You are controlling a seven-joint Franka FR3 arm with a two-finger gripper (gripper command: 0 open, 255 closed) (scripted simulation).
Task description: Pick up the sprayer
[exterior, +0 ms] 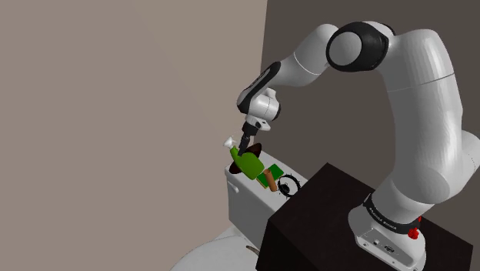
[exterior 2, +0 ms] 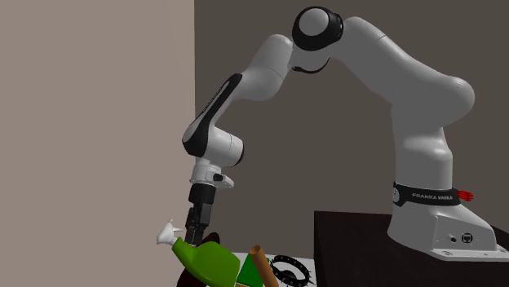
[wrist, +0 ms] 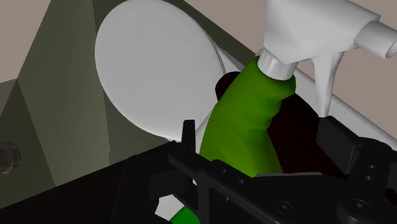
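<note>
The sprayer (exterior: 248, 164) is a green bottle with a white trigger head (exterior: 229, 143). It lies tilted on top of a white toilet tank (exterior: 240, 202), head toward the wall. My black gripper (exterior: 246, 148) comes down on its neck just below the head. In the second exterior view the gripper (exterior 2: 192, 236) meets the sprayer (exterior 2: 210, 262) at the same spot. In the wrist view the green neck (wrist: 245, 127) runs between my open gripper (wrist: 259, 137); the left finger is close to it and a gap shows at the right finger.
On the tank beside the bottle lie a brown stick (exterior: 268, 179), a green block (exterior: 272, 170) and a black ring-shaped thing (exterior: 288, 185). Something dark red sits under the bottle. The dark stand (exterior: 331, 223) borders the tank. The white toilet lid (wrist: 153, 70) is below.
</note>
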